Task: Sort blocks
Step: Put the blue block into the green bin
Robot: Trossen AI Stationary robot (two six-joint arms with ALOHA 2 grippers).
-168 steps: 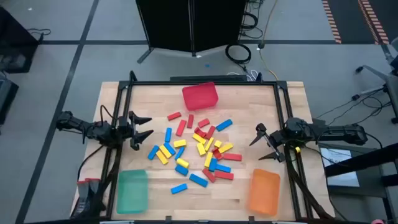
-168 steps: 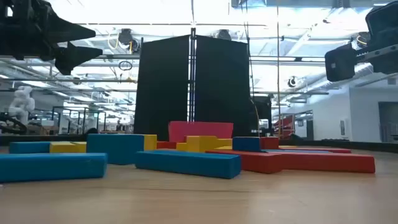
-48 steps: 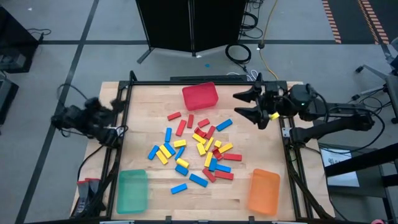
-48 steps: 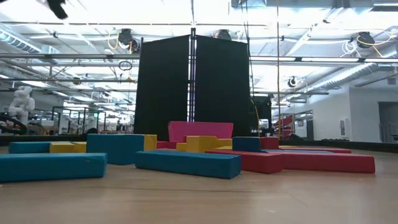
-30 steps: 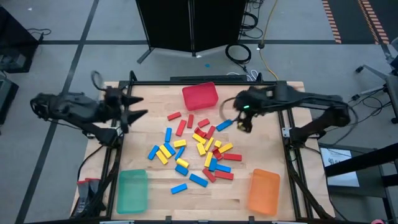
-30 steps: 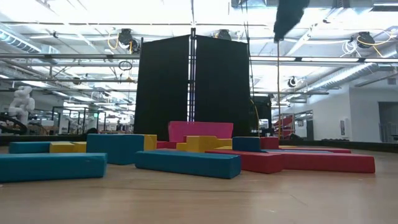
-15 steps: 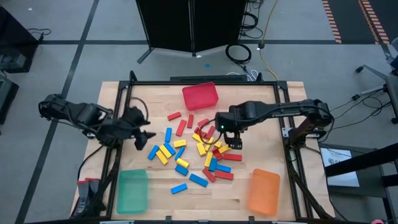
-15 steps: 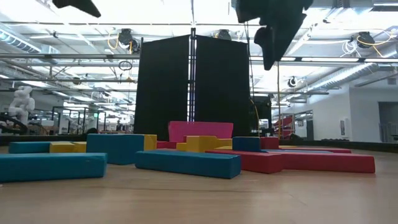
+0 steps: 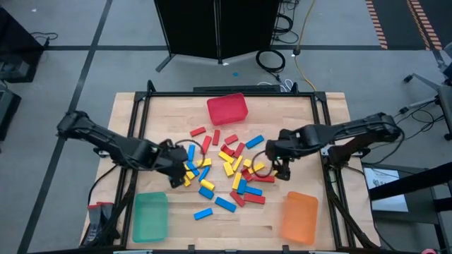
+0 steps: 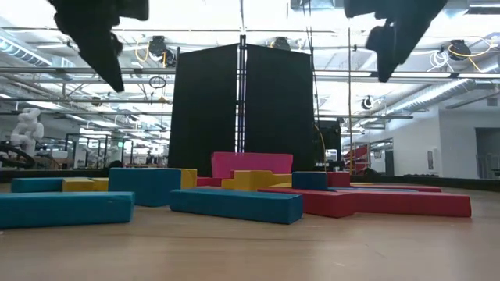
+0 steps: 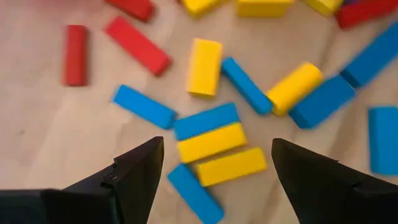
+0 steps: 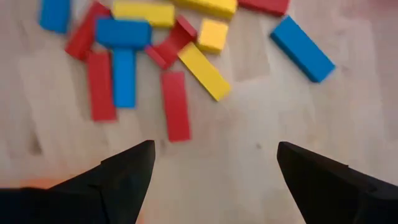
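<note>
While both claws hang spread and empty, the red, yellow and blue blocks (image 9: 224, 168) lie jumbled flat mid-table.

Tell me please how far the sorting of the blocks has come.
Nothing looks sorted yet: the blocks all lie mixed mid-table, and the red bin, green bin and orange bin show none inside. Nothing is held: the left gripper and right gripper hang over the pile, jaws open. All sorting remains.

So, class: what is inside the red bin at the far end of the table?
From above, the red bin shows only its plain red inside; no blocks are visible in it. At table height its near wall hides the bottom, so that view confirms nothing.
</note>
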